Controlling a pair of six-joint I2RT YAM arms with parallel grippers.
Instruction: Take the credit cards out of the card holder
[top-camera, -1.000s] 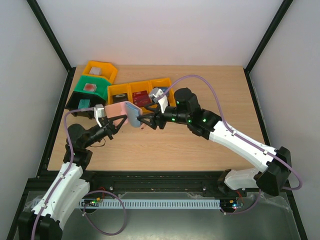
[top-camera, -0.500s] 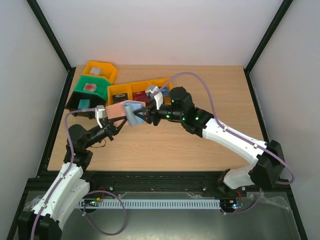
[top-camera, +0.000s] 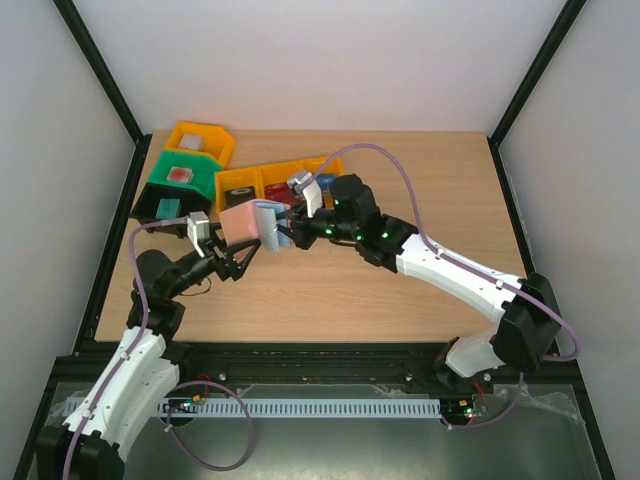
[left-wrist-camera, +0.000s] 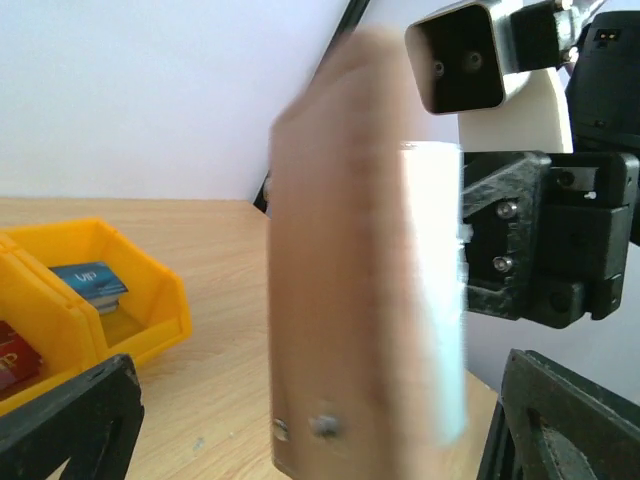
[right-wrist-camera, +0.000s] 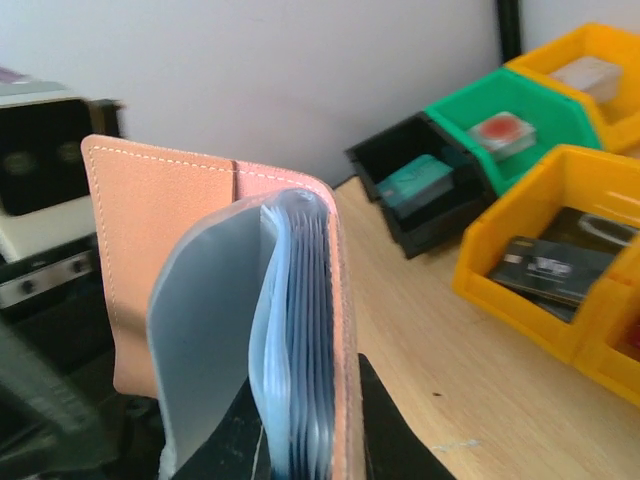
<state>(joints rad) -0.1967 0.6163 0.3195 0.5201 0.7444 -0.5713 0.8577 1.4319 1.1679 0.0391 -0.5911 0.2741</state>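
My right fingers (right-wrist-camera: 392, 440) pinch the card holder (top-camera: 250, 222) above the surface, by the yellow bins (top-camera: 262, 168); my left fingers (left-wrist-camera: 70, 425) stand wide, either side of it. Cards (right-wrist-camera: 540, 265) lie in bins; what remains inside, I cannot tell

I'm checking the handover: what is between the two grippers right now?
The card holder, standing on edge, lies between the left gripper and the right gripper. The top external view shows this best.

The card holder (top-camera: 240, 221) is tan-pink outside with pale stitching, light blue inside. Yellow bins (top-camera: 238, 180), green bin (top-camera: 196, 186), black bin (top-camera: 149, 208). The table (top-camera: 420, 180) is light woodgrain.
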